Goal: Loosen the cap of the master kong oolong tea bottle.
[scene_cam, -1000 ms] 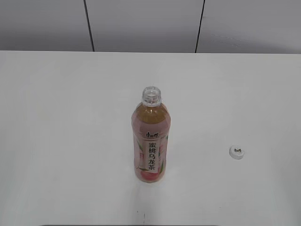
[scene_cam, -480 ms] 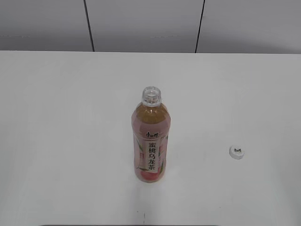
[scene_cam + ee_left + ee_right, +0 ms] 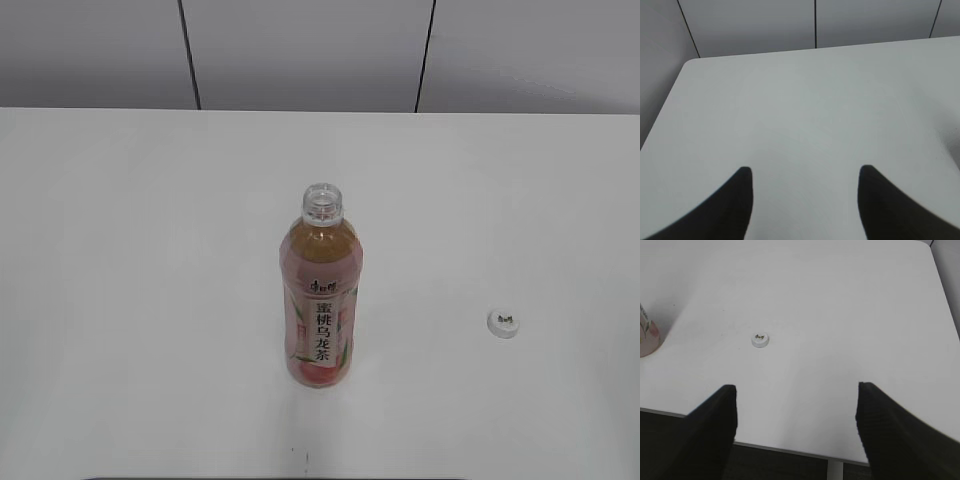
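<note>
The master kong oolong tea bottle (image 3: 321, 300) stands upright in the middle of the white table, its neck open with no cap on it. A bit of its pink base shows at the left edge of the right wrist view (image 3: 647, 337). The small white cap (image 3: 504, 322) lies on the table to the bottle's right, dark mark up; it also shows in the right wrist view (image 3: 760, 339). My left gripper (image 3: 802, 172) is open and empty over bare table. My right gripper (image 3: 796, 390) is open and empty at the table's front edge, short of the cap. Neither gripper shows in the exterior view.
The white table (image 3: 150, 250) runs back to a grey panelled wall (image 3: 300, 50). Its front edge and a table leg (image 3: 835, 467) show in the right wrist view, with dark floor below. The table's far left corner (image 3: 690, 62) shows in the left wrist view.
</note>
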Robot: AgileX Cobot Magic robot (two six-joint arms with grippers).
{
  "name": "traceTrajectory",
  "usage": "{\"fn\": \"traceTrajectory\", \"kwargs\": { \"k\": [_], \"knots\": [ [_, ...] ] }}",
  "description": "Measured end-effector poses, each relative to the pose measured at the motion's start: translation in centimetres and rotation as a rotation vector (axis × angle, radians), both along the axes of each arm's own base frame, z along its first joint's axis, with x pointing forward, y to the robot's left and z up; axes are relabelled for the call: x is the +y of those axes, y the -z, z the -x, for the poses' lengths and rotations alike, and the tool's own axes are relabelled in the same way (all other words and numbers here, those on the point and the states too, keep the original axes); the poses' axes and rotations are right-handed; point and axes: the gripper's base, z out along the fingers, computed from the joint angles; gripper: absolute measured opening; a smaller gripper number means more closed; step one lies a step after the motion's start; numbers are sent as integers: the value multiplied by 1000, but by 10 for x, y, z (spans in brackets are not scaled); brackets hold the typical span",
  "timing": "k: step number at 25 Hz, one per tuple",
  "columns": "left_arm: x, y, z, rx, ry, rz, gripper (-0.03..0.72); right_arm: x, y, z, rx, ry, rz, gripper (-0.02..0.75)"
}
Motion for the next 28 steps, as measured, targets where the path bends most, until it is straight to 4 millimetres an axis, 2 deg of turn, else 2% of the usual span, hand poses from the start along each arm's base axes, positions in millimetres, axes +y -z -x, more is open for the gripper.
{"fn": "traceTrajectory", "kwargs": {
  "k": [17,25,28],
  "knots": [
    [0,0,0,0,0,0,373,-2,0,0,1,22,10,553],
    [0,0,0,0,1,1,373,-12,1,-1,12,189,-71,552],
    [0,0,0,0,1,1,373,-12,1,-1,13,198,-81,552]
  ]
}}
